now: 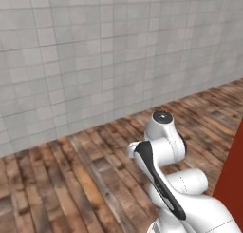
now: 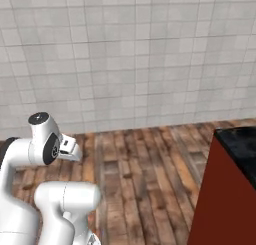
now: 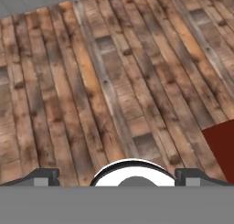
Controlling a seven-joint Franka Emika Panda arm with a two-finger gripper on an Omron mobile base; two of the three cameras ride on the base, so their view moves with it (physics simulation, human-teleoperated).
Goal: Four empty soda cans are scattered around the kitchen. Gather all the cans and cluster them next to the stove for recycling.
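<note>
The white jointed robot arm (image 1: 166, 170) stood folded low in front of a white tiled wall (image 1: 95, 51), over a brown plank wood floor (image 1: 71, 179); its hand was tucked down behind its own links in both base views, so the gripper itself could not be made out there. In the hand view the gripper (image 3: 117, 176) pointed down at the floor planks, its two small dark fingertips (image 3: 43, 176) set far apart at the left and right of the lower edge, jaws wide open with nothing between them.

At the right of the scene a red wooden cabinet (image 2: 225, 199) was cut off by the frame edge; only a corner of its black marbled countertop (image 2: 240, 144) showed in the right base view, and what stood further along it was out of frame; in the left base view the cabinet was a narrow red strip at the right edge, and in the hand view a small red corner at the lower right.

The part of the kitchen in view was wall, floor and that cabinet corner; the visible piece of countertop was bare.
</note>
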